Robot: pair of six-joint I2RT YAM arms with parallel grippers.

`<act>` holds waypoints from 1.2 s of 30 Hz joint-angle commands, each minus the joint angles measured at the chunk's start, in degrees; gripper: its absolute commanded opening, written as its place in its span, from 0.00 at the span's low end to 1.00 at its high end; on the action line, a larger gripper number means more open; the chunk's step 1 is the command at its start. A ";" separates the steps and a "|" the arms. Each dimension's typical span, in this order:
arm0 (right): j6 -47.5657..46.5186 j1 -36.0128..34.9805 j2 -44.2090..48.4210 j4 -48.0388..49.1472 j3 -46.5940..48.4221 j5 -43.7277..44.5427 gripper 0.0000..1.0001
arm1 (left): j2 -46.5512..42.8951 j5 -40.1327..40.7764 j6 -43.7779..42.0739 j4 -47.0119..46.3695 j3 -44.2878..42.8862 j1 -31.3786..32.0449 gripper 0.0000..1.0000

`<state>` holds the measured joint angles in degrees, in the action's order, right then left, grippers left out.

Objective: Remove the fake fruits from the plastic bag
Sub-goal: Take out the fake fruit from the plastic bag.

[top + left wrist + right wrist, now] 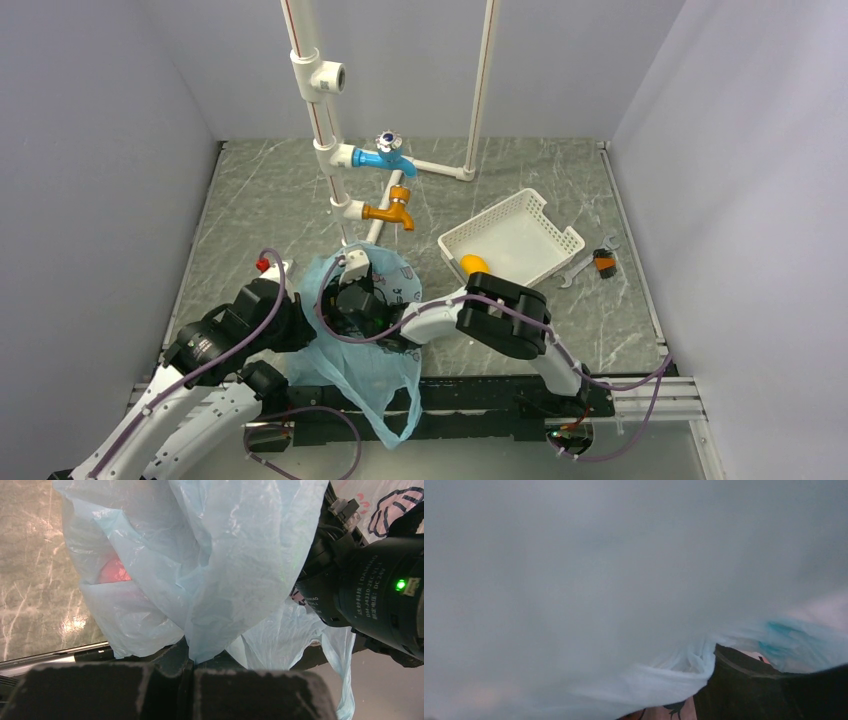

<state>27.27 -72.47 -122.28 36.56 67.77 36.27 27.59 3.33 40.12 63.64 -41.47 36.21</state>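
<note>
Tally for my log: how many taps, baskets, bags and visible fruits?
Taps: 2, blue tap and orange tap
Basket: 1
Bag: 1
Fruits in view: 2, yellow-orange fruit in the basket, red fruit showing through the bag
Total: 6

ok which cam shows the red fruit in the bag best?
Left wrist: the red fruit shows through the bag film. Top external shows only the bag there, no red. Right wrist is mostly blurred film, with no fruit clear.

walls (100, 150): plain pale grey, three sides | tabletop (260, 200): grey veined marble | light: even, soft
</note>
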 commanded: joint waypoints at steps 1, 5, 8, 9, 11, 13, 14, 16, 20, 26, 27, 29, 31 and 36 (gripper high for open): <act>-1.28 0.50 -0.29 3.20 1.62 -3.01 0.65 | 0.06 0.03 0.19 -0.31 -0.32 0.03 0.00; -2.20 0.25 2.50 1.86 0.17 -6.02 0.44 | -0.34 0.01 0.09 -0.34 -0.25 0.04 0.00; -4.48 -0.90 6.89 0.68 -2.95 -6.65 0.35 | -0.44 -0.20 -0.10 -0.40 -0.22 0.03 0.00; -5.21 -1.29 8.45 0.72 -4.21 -6.72 0.33 | -0.44 -0.27 -0.17 -0.44 -0.27 0.05 0.00; -6.57 -2.05 12.06 1.12 -7.61 -7.26 0.29 | -0.59 -0.30 -0.22 -0.44 -0.29 0.09 0.00; -6.93 -2.48 15.87 0.87 -10.86 -8.24 0.27 | -0.85 -0.31 -0.26 -0.53 -0.27 0.07 0.00; -6.57 -2.57 17.74 0.26 -12.25 -8.70 0.25 | -0.99 -0.38 -0.28 -0.53 -0.24 0.04 0.00; -5.93 -2.59 21.39 -0.61 -14.99 -9.75 0.22 | -1.11 -0.42 -0.30 -0.53 -0.27 0.07 0.00; -6.76 -2.62 27.56 -2.47 -18.76 -15.11 0.18 | -1.57 -0.44 -0.32 -0.61 -0.26 0.04 0.00; -7.37 -2.51 32.65 -6.04 -22.32 -22.82 0.11 | -1.69 -0.63 -0.49 -0.71 -0.27 0.09 0.00; -7.10 -2.63 33.28 -7.25 -22.57 -23.27 0.09 | -1.79 -0.56 -0.48 -0.71 -0.27 0.07 0.00; -6.75 -2.66 35.78 -8.86 -23.71 -23.96 0.07 | -1.82 -0.65 -0.48 -0.70 -0.21 0.01 0.00; -6.96 -2.59 39.00 -9.01 -25.49 -23.72 0.06 | -1.68 -0.70 -0.56 -0.71 -0.27 0.08 0.00; -9.96 -2.62 48.91 -12.05 -27.82 -19.94 0.00 | -1.43 -0.74 -0.54 -0.79 -0.18 0.07 0.00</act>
<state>20.23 -75.11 -81.58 24.80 40.25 14.41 26.33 3.22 40.03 63.66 -41.47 36.21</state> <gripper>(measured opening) 0.623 0.012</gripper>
